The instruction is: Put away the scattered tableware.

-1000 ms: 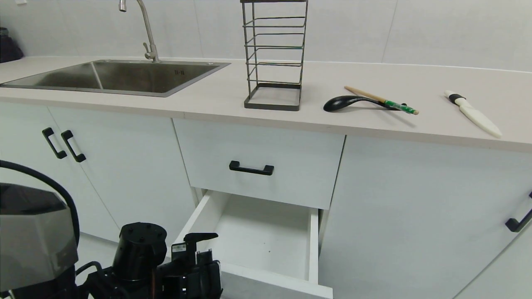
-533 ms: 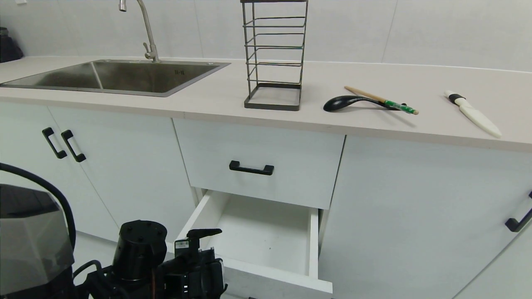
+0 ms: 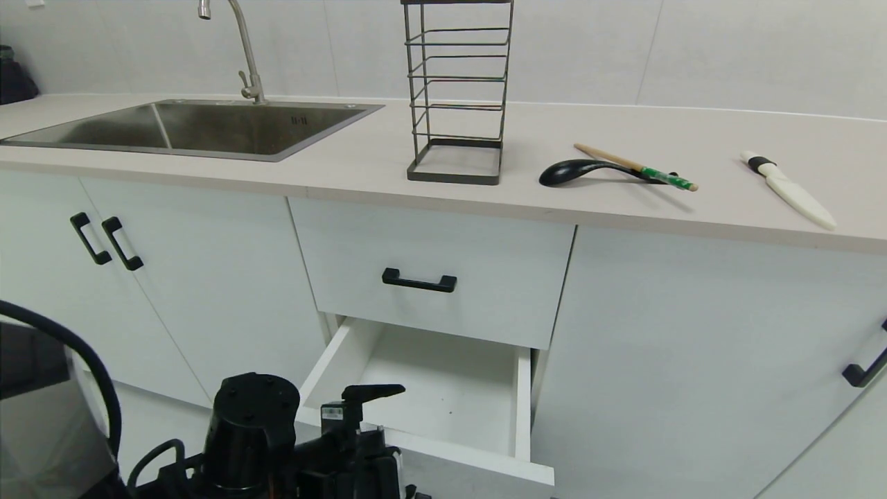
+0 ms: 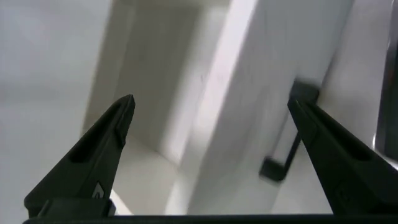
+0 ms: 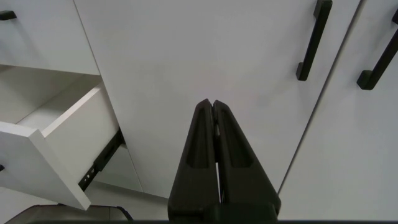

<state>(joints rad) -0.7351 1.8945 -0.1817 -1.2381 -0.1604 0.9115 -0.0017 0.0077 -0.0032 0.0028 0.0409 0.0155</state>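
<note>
My left gripper (image 4: 210, 104), jaws wide, sits right beside the pulled-out white drawer (image 3: 471, 466); lifting carelessly could snag its front.

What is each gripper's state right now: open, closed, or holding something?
Left gripper: open, holding nothing.
Right gripper: closed, holding nothing.

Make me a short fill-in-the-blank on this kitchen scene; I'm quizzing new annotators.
The lower drawer stands ____.
The spoon is coloured ____.
The right gripper is ____, the left gripper open.
The knife lies on the spoon's ____ side.
Missing words: open; black; shut; right.
</note>
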